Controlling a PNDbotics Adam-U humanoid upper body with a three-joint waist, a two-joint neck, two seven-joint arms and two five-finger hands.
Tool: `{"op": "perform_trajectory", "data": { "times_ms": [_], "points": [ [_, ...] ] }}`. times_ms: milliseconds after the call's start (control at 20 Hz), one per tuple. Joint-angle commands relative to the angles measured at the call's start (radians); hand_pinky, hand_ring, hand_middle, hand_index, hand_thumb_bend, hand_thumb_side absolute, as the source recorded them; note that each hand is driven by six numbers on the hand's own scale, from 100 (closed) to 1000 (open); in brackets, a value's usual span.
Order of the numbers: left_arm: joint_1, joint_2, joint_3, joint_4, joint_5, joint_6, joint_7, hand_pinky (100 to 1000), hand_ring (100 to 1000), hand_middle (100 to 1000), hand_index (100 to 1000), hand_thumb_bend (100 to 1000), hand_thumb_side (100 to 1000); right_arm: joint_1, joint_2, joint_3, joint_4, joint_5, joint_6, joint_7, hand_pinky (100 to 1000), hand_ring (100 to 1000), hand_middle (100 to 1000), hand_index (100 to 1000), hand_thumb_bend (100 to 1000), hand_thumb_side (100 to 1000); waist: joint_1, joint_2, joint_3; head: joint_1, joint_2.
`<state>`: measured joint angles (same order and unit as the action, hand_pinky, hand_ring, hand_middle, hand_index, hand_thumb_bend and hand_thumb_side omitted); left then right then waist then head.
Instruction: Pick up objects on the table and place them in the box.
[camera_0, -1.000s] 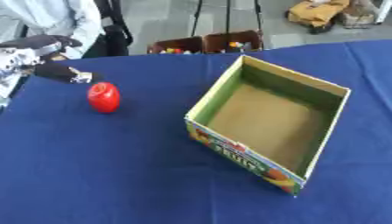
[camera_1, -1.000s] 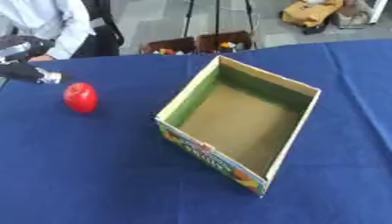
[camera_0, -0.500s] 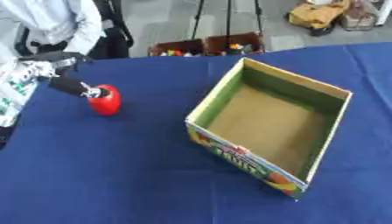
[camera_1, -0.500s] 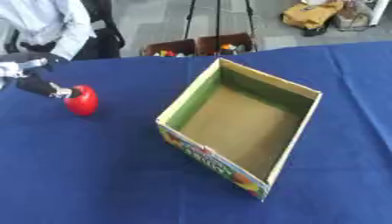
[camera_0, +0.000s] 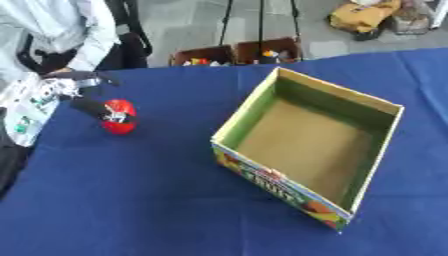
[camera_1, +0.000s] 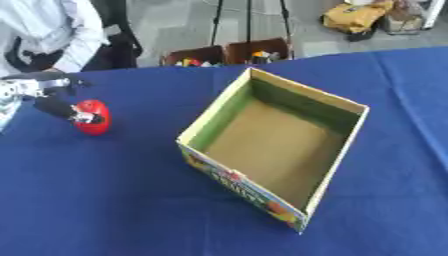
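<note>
**Inspector A:** We begin nearest us. The open cardboard box with green inner walls and a printed fruit front stands on the blue-covered worktop, mouth up and nothing visible inside. We judge it is set centrally so either arm can reach over its rim.

**Inspector B:** Agreed. Farther left, the small round red object rests on the cloth, well apart from the box. The left robot hand comes in from the view's left edge, one dark finger lying against the object's near-left face and others spread above it.

**Inspector A:** Fingers apart, then, bracketing but not clamped?

**Inspector B:** So we read it: placed on both sides ready to close. No lift is evident.

**Inspector A:** The right robot hand shows in neither view. Beyond the far edge we note crates of small items on the floor.
</note>
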<state>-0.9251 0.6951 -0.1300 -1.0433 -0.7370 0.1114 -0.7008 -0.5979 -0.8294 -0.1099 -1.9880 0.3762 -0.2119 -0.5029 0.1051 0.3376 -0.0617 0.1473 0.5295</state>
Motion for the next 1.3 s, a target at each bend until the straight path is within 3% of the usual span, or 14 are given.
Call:
{"op": "perform_trajectory", "data": {
  "times_ms": [50,600,950,1300],
  "points": [
    [-0.023,0.026,0.021,0.012,-0.013,0.005,-0.006,696,914,1000,1000,464,548,-0.016,-0.017,-0.004,-0.012,-0.011,-0.001,-0.003,711,788,796,846,100,1000,-0.002,-0.015,-0.002,0.011,-0.014],
    [-0.025,0.018,0.028,0.049,-0.073,0.021,-0.046,702,944,991,1000,412,551,-0.024,-0.016,0.003,-0.012,-0.014,-0.006,0.002,711,782,786,844,100,1000,0.002,0.005,-0.016,0.031,-0.032],
    [-0.022,0.006,0.044,0.078,-0.04,0.025,-0.01,600,846,979,1000,406,529,-0.03,-0.011,0.004,-0.012,-0.014,-0.008,0.004,712,781,782,838,100,1000,0.003,0.02,-0.027,0.041,-0.045],
    [-0.016,0.004,0.047,0.105,-0.021,0.031,0.005,577,798,980,1000,390,518,-0.031,-0.01,0.002,-0.012,-0.015,-0.008,-0.004,712,780,779,835,100,1000,0.003,0.027,-0.031,0.043,-0.042]
  ]
}}
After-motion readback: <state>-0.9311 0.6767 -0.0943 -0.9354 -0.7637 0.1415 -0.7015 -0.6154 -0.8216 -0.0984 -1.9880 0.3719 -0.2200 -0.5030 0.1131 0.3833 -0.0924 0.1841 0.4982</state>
